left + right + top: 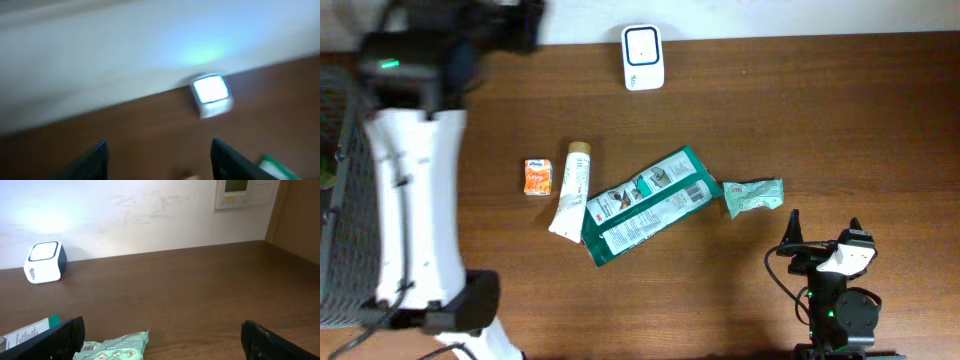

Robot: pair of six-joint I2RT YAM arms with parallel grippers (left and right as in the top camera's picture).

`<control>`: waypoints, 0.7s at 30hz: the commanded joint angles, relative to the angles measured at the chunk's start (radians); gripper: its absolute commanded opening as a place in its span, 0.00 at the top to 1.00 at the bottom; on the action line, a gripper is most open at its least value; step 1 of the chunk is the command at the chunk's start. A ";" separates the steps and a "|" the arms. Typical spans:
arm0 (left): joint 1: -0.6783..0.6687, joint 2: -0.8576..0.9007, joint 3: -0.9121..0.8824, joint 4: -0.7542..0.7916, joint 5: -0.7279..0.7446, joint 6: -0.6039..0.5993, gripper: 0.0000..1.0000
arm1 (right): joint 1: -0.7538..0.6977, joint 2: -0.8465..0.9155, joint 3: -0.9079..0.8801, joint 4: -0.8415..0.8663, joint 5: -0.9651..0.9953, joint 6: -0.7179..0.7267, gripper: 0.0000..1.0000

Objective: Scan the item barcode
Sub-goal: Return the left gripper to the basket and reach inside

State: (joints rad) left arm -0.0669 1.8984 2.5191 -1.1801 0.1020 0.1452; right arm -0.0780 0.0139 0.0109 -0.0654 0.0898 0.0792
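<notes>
Left hand (157,162): seen open, nothing gripped; scanner (211,95) lies ahead, well apart.
Right hand (824,228): spread wide, empty; pouch (752,195) lies just ahead of it, toward the scanner.
Green package (645,205): laid flat on the surface (840,120), robot-side of the scanner, between tube (570,190) and pouch, apart from both hands.

Glossy plastic pouch (645,205), smooth wooden table (820,120)
</notes>
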 commanded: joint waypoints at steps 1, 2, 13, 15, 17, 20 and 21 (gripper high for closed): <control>0.181 -0.012 0.005 -0.075 -0.042 -0.071 0.37 | -0.007 -0.008 -0.005 -0.006 0.016 0.003 0.02; 0.230 -0.010 0.002 -0.100 -0.038 -0.073 0.38 | -0.007 -0.008 -0.005 -0.006 0.016 0.003 0.02; 0.610 0.018 -0.023 -0.166 -0.039 -0.108 0.41 | -0.007 -0.008 -0.005 -0.006 0.016 0.003 0.02; 0.659 0.029 -0.054 -0.164 -0.040 -0.114 0.40 | -0.007 -0.008 -0.005 -0.006 0.016 0.003 0.02; 0.707 0.043 -0.098 -0.151 -0.040 -0.131 0.37 | -0.007 -0.008 -0.005 -0.006 0.015 0.003 0.02; 0.769 0.071 -0.172 -0.109 -0.040 -0.131 0.30 | -0.007 -0.008 -0.005 -0.006 0.016 0.003 0.02; 0.787 0.083 -0.206 -0.084 -0.040 -0.131 0.27 | -0.007 -0.008 -0.005 -0.006 0.015 0.003 0.02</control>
State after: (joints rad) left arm 0.6678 1.9255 2.3951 -1.3010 0.0628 0.0303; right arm -0.0780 0.0139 0.0109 -0.0654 0.0895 0.0788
